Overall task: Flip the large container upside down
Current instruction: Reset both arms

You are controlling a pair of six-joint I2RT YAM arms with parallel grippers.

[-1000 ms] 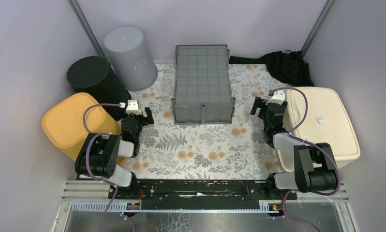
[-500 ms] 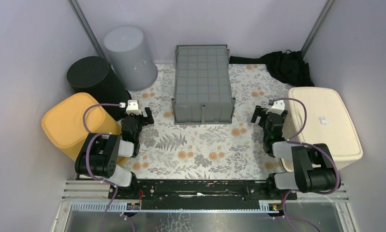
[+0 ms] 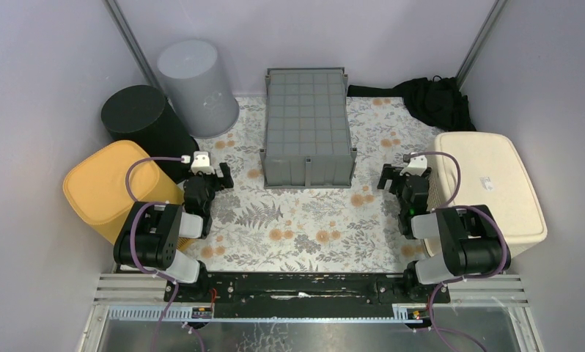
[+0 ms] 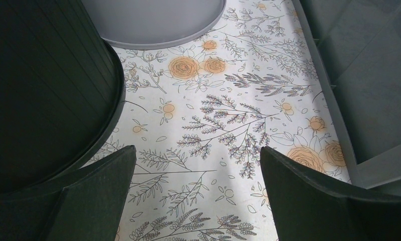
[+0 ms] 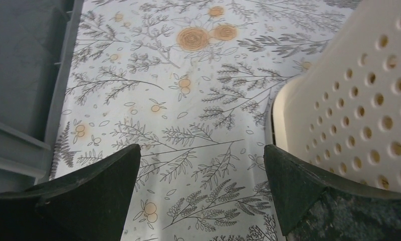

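Note:
A large cream perforated container point(image 3: 495, 183) lies bottom-up at the right of the table, a small label on its base. Its holed wall shows in the right wrist view point(image 5: 359, 100). My right gripper point(image 3: 394, 178) is open and empty just off its left side, low over the floral mat point(image 5: 202, 153). My left gripper point(image 3: 218, 174) is open and empty at the left, beside a black bin, with only mat between its fingers point(image 4: 198, 155).
A grey grid-bottomed crate point(image 3: 308, 125) lies bottom-up at centre back. A black bin point(image 3: 139, 117), a grey bin point(image 3: 198, 84) and a yellow container point(image 3: 106, 187) crowd the left. A black cloth point(image 3: 436, 99) sits at the back right.
My right gripper has come down a little, still beside the cream container. The left arm has not moved.

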